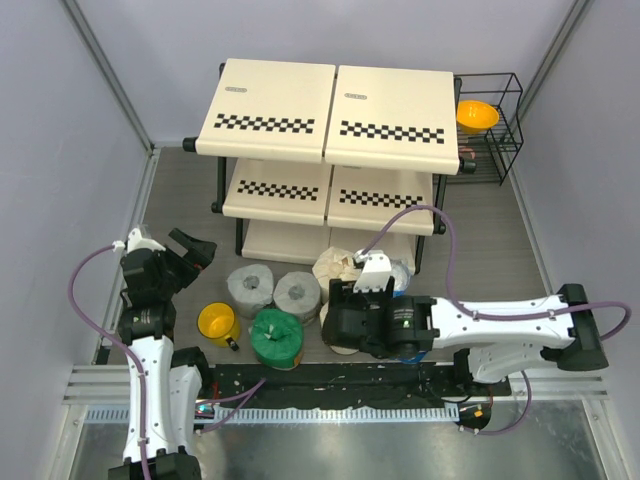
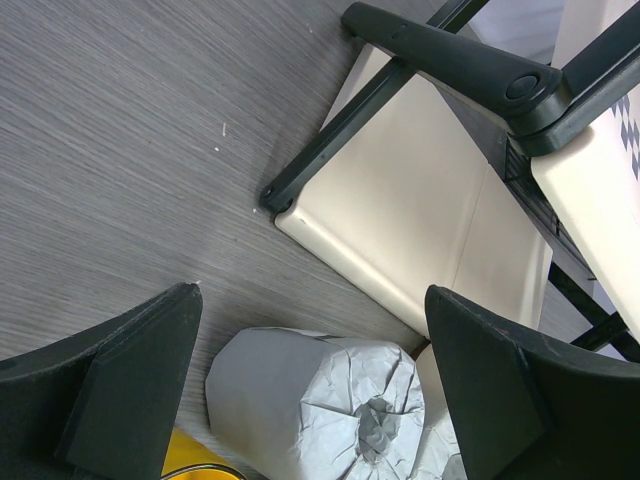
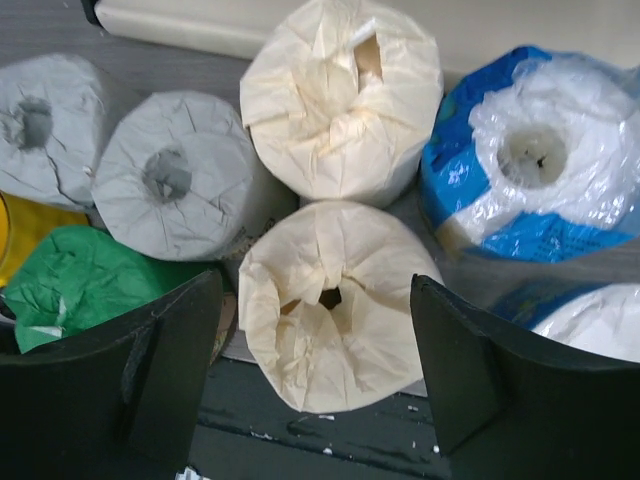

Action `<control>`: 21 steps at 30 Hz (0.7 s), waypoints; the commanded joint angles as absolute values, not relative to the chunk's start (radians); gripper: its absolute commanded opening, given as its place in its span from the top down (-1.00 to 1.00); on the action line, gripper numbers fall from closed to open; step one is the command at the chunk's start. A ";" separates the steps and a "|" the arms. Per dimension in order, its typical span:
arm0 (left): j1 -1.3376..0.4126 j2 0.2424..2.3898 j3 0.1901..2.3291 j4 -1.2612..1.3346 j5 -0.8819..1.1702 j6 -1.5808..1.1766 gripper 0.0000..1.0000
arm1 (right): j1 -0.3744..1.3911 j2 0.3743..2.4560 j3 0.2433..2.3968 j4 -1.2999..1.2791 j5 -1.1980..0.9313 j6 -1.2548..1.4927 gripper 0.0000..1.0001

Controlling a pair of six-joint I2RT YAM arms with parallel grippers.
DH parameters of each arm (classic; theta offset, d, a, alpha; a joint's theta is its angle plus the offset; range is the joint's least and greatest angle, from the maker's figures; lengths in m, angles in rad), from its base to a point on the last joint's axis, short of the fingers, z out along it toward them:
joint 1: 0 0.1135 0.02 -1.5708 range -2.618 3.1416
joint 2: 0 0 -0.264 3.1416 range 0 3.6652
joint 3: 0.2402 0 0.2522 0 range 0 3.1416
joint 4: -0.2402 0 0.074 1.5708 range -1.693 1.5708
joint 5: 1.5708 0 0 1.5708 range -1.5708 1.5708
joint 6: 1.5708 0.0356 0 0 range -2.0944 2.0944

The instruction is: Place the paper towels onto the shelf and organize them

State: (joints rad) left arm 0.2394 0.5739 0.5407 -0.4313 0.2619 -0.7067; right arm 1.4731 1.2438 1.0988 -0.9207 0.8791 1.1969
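Your left tool (image 1: 197, 252) hangs wide open over the left side of the counter (image 1: 180, 200) and holds nothing. The grey rolls (image 1: 250, 288) and the green roll (image 1: 276, 337) stand near the front edge, in front of the shelf (image 1: 330, 110). Your right tool (image 3: 316, 330) is open above the nearer cream roll (image 3: 330, 290), with a small gap on the roll's left side. The blue-and-white rolls (image 3: 530, 160) stand just to its right.

In the top view the right arm (image 1: 480, 325) lies over a cream roll (image 1: 335, 265), so only a part of this roll shows. In the right wrist view a blue-and-white roll (image 3: 590, 320) is cut off by the lower right edge of the frame, and a grey roll (image 3: 40, 125) by the left edge. In the left wrist view the yellow mug (image 2: 185, 452) is only a sliver at the bottom edge.
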 commanded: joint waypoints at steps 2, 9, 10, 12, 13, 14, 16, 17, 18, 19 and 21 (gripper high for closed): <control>0.238 0.569 0.555 -0.423 0.268 -0.712 -1.00 | 1.552 1.302 1.157 -1.164 0.948 1.472 -0.62; 0.236 0.569 0.554 -0.422 0.268 -0.712 -0.99 | 1.580 1.220 1.034 -1.180 0.930 1.624 -0.62; 0.238 0.569 0.554 -0.422 0.268 -0.712 -0.99 | 1.580 1.206 1.022 -1.174 0.931 1.628 -0.62; 0.238 0.569 0.554 -0.422 0.270 -0.712 -0.99 | 1.580 1.171 0.988 -1.151 0.939 1.634 -0.61; 0.238 0.568 0.554 -0.420 0.268 -0.712 -0.99 | 1.578 1.163 0.979 -1.143 0.943 1.632 -0.61; 0.238 0.571 0.554 -0.422 0.271 -0.712 -0.99 | 1.580 1.154 0.967 -1.138 0.945 1.631 -0.61; 0.236 0.571 0.554 -0.422 0.268 -0.712 -0.99 | 1.580 1.144 0.960 -1.135 0.948 1.629 -0.61; 0.238 0.569 0.554 -0.422 0.268 -0.712 -0.99 | 1.580 1.143 0.954 -1.135 0.948 1.631 -0.61; 0.238 0.571 0.554 -0.422 0.270 -0.710 -0.99 | 1.580 1.143 0.953 -1.132 0.948 1.632 -0.61; 0.236 0.569 0.554 -0.420 0.270 -0.712 -1.00 | 1.578 1.143 0.948 -1.126 0.950 1.631 -0.61; 0.238 0.571 0.554 -0.422 0.272 -0.712 -0.99 | 1.578 1.144 0.934 -1.097 0.953 1.621 -0.61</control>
State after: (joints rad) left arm 0.2394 0.5739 0.5407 -0.4316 0.2619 -0.7071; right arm 1.5749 1.1561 0.9569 -1.1366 0.8871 1.5837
